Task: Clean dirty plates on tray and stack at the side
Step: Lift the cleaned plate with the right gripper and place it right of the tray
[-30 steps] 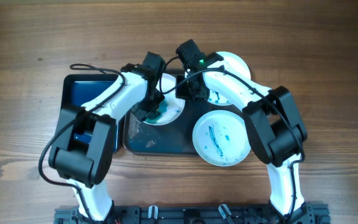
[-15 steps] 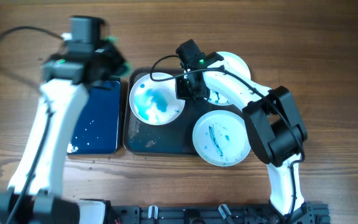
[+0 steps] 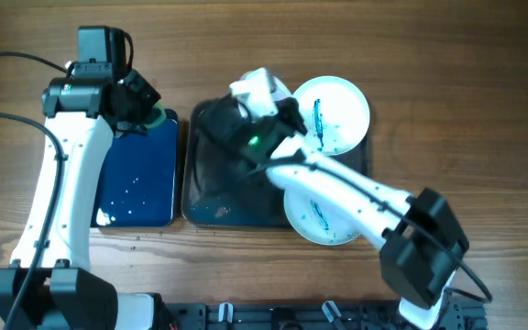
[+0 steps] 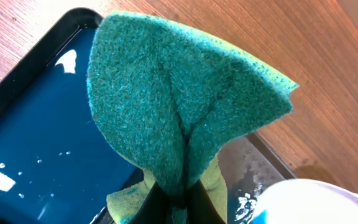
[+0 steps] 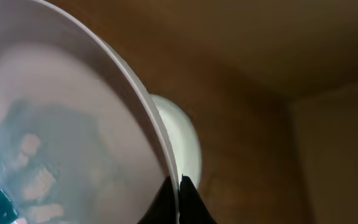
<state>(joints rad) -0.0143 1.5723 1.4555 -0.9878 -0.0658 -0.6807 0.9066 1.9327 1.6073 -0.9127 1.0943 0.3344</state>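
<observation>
Looking down from overhead, two white robot arms work over a brown wooden tabletop (image 3: 447,73). The left hand (image 3: 145,105) hangs above the far edge of a shallow blue water-filled tray (image 3: 136,174). Its fingers are pinched tight on a folded green scouring sponge (image 4: 179,106), which fans out above them in the left wrist view.

Just beside the blue tray lies a dark wet rectangular tray (image 3: 214,197). The right arm reaches across it. In the right wrist view the right hand (image 5: 178,191) is nipped closed on the rim of a round white plate smeared with blue-green residue (image 5: 73,124), held tilted (overhead, this plate is only a blur near the tray's far end).

A second round white plate with blue streaks (image 3: 337,108) sits at the far right of the dark tray. A third white plate with blue marks (image 3: 324,231) sits nearer, partly hidden under the right arm.
</observation>
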